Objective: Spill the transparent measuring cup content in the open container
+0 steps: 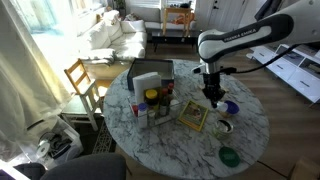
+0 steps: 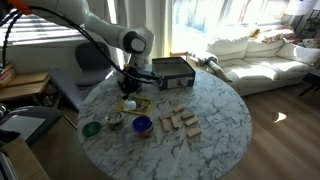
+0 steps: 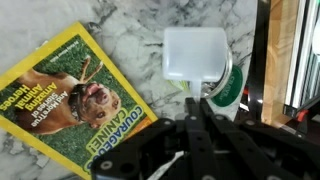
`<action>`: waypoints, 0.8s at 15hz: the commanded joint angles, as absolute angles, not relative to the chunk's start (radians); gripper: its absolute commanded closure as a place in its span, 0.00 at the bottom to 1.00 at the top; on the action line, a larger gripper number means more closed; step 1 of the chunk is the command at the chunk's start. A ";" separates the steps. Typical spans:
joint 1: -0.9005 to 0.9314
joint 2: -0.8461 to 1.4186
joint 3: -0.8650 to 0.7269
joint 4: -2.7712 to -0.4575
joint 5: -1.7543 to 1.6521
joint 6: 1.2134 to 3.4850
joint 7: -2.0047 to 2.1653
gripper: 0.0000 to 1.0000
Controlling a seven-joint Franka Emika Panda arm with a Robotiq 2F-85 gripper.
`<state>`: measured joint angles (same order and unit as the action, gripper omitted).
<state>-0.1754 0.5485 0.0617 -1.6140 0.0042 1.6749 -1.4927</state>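
Small clear measuring cup (image 1: 224, 126), greyish-white, dark content, near blue bowl (image 1: 231, 106)

Premises: a domestic living room. A round marble-patterned surface (image 1: 190, 150) (image 2: 215, 110) stands mid-room on a wood floor (image 2: 290, 120). Beyond the surface, in both exterior views, is a white sofa (image 1: 110, 40) (image 2: 250, 45) with loose cushions. A wooden chair (image 1: 82, 78) stands just beside the surface, on the side where daylight comes through sheer curtains (image 1: 30, 50). A white drawer unit (image 1: 295, 70) stands near the opposite side. On the surface lies a dog book (image 3: 85, 100) titled "Courageous Canine".
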 commanded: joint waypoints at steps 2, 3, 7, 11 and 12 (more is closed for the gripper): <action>-0.174 0.497 0.048 -1.702 0.027 1.733 -1.546 0.95; -0.176 0.472 0.047 -1.744 0.034 1.758 -1.560 0.95; -0.188 0.424 0.056 -1.818 0.067 1.810 -1.616 0.99; -0.196 0.381 0.076 -1.903 0.116 1.944 -1.754 0.99; -0.193 0.363 0.076 -1.938 0.130 1.974 -1.763 0.99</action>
<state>-0.1894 0.4208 0.0705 -1.8303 0.0789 1.8766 -1.6801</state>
